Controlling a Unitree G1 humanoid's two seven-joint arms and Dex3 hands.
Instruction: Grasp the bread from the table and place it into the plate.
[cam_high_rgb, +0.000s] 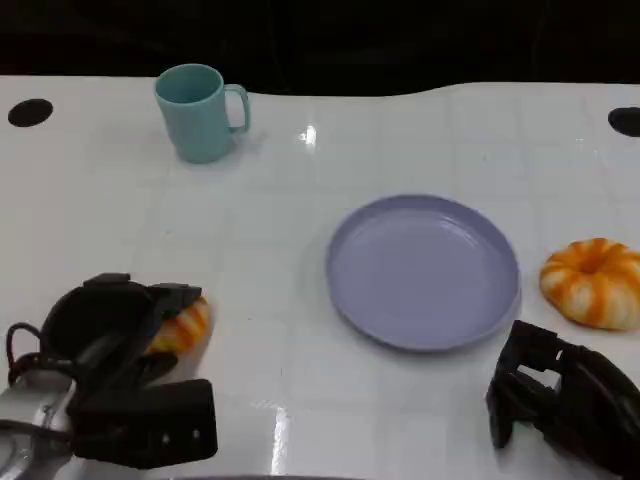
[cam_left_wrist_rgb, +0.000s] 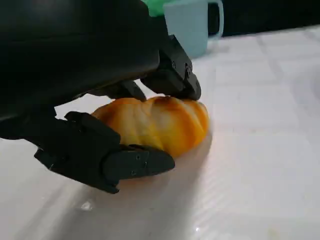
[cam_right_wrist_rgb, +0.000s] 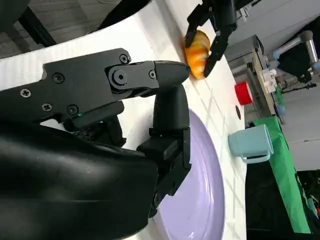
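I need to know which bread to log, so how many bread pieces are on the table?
2. One bread lies near the table's left front, with the left hand closing around it. A ring-shaped bread sits right of the plate.

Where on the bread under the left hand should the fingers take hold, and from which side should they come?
Grip the bread across its rounded middle, coming in low from the left: it lies flat on the table, its ends tapering. The left hand already has fingers over the top and underneath at the front.

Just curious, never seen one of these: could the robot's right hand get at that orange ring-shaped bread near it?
Probably yes: the right hand holds nothing, and only bare table lies between it and the ring-shaped bread.
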